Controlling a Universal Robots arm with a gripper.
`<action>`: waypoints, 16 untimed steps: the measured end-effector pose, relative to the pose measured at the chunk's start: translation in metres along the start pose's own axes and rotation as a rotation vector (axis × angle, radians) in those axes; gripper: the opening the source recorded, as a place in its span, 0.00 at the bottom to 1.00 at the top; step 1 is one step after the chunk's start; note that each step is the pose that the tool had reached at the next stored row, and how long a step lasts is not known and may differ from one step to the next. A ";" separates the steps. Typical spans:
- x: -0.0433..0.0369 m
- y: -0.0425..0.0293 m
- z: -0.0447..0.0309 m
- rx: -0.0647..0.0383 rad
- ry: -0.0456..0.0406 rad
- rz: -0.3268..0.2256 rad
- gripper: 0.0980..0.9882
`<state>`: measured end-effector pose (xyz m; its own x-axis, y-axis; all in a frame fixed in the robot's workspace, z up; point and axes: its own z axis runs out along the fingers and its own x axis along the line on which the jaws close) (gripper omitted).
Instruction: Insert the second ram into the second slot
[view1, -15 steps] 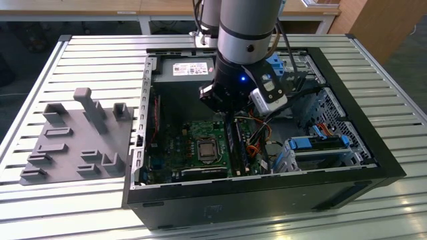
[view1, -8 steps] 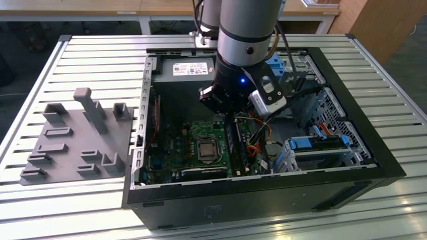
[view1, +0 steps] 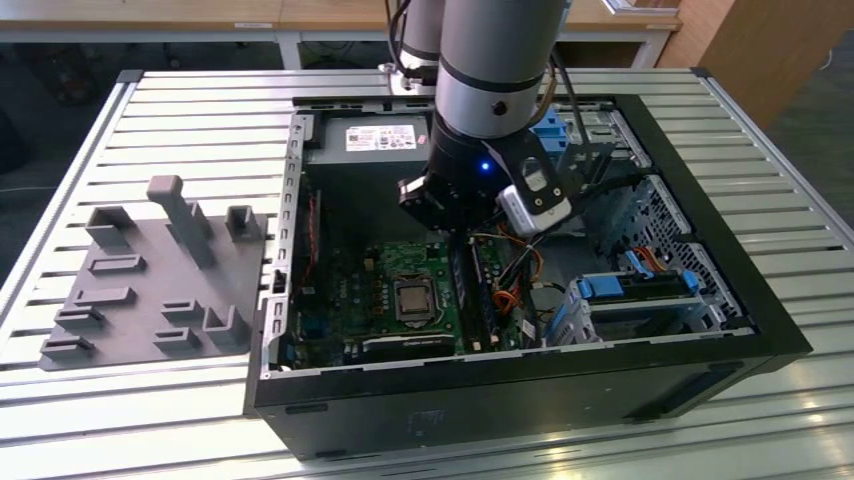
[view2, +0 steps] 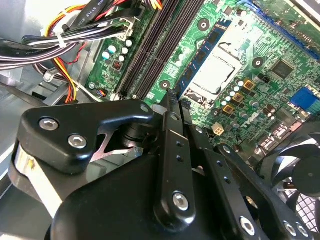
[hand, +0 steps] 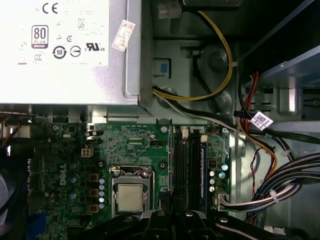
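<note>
Ram (hand: 203, 172) beside cables (hand: 280, 195), gripper (hand: 172, 216) above

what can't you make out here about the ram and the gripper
- Gripper: in the second wrist view its linkages cover the fingertips, so open or shut is unclear.
- Second ram: none is held.
- RAM slots: in the first wrist view their near ends are covered by the gripper body; a blue strip sits in one slot, its seating unclear.

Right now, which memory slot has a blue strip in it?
The slot farthest from the processor socket, next to the capacitors; the others look dark.
</note>
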<state>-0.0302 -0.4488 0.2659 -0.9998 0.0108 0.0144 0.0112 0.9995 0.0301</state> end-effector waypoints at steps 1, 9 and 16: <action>0.0000 0.0000 0.0008 0.000 0.0000 0.000 0.04; -0.0001 -0.0001 0.0041 0.000 0.0007 0.000 0.04; -0.0002 -0.0002 0.0051 0.000 0.0006 0.000 0.04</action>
<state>-0.0301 -0.4489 0.2607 -0.9998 0.0107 0.0151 0.0112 0.9995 0.0303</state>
